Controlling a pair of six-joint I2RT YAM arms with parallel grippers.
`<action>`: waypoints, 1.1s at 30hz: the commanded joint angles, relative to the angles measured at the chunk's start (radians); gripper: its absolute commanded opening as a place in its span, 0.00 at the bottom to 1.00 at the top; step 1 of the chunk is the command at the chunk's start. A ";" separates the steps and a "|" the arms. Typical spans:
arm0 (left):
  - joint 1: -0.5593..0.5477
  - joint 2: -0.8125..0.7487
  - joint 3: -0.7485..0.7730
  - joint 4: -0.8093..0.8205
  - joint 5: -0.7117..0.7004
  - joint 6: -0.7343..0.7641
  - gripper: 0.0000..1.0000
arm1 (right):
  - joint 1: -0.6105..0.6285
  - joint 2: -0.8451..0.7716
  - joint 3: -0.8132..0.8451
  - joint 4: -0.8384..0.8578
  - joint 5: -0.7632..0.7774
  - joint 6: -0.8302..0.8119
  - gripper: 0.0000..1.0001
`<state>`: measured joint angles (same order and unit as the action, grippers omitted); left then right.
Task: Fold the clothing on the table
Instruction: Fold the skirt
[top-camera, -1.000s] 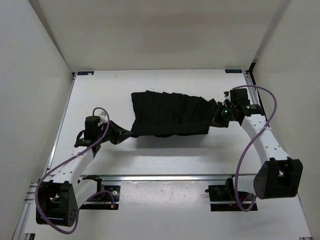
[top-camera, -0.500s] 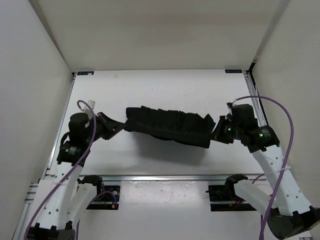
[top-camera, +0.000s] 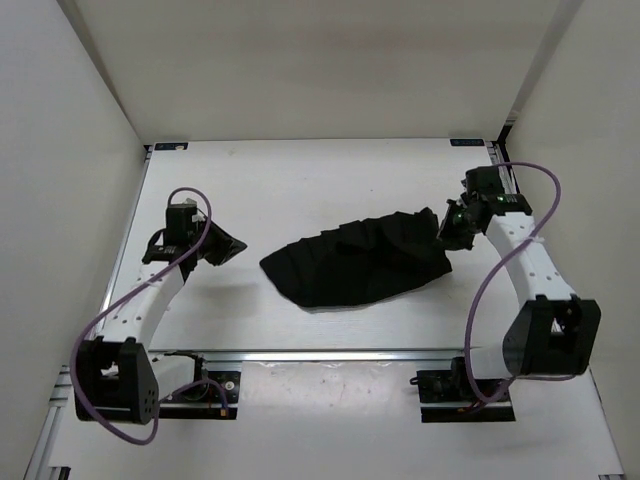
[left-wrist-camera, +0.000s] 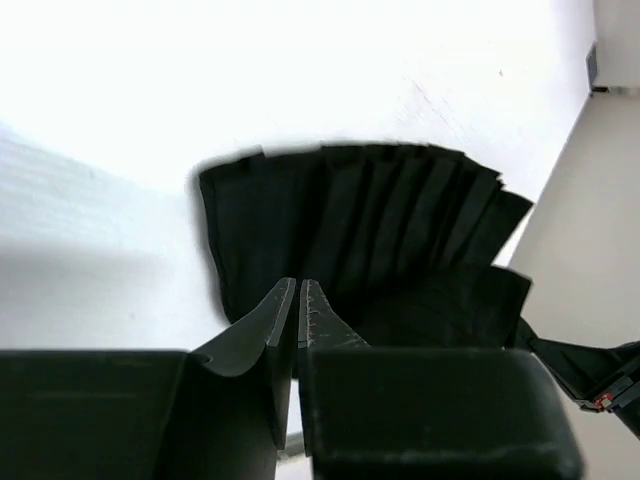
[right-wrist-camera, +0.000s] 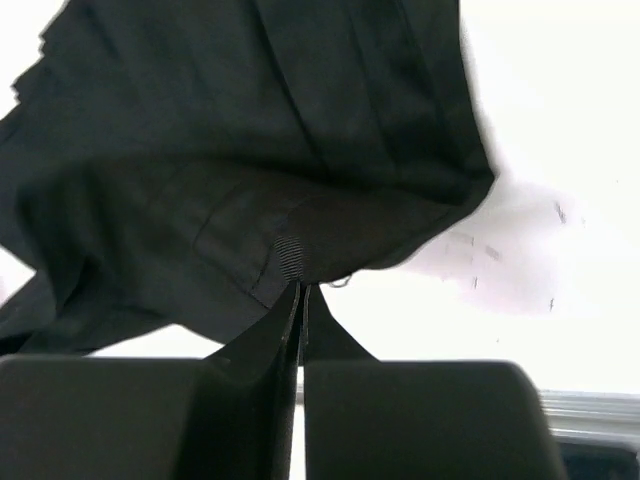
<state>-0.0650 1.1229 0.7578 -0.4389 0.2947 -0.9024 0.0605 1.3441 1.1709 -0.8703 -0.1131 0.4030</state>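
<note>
From above, the black clothing (top-camera: 355, 265) lies in a soft, wrinkly heap on the white table (top-camera: 300, 180), near the middle and a bit to the right. The left gripper (top-camera: 238, 247) is off to the left of it, and some bare table shows between them. The right gripper (top-camera: 445, 231) is at the right end of the heap.

The camera on the left wrist looks along the left gripper (left-wrist-camera: 298, 292). Its two fingers are squeezed close together, with only a thin line between them. Past them the clothing (left-wrist-camera: 370, 220) shows rows of folds like a fan, which the view from above does not show well.

The camera on the right wrist looks along the right gripper (right-wrist-camera: 301, 292). Its fingers are pressed tight and pinch the edge of the clothing (right-wrist-camera: 250, 130) right at their tips. The cloth spreads out from that pinch over the table (right-wrist-camera: 520, 300). From above you cannot see this pinch.
</note>
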 joint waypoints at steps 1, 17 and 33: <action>0.001 0.043 -0.008 0.097 -0.041 0.000 0.00 | 0.002 0.064 0.052 0.077 0.000 -0.067 0.00; -0.154 0.207 -0.029 0.161 -0.072 0.034 0.00 | 0.053 0.369 0.203 0.340 0.029 -0.046 0.21; -0.199 0.401 0.110 0.138 0.007 0.235 0.00 | 0.272 0.233 0.227 0.215 0.179 -0.185 0.59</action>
<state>-0.2245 1.4593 0.7628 -0.2924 0.2306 -0.7891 0.2951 1.6062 1.4605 -0.6067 0.0303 0.2455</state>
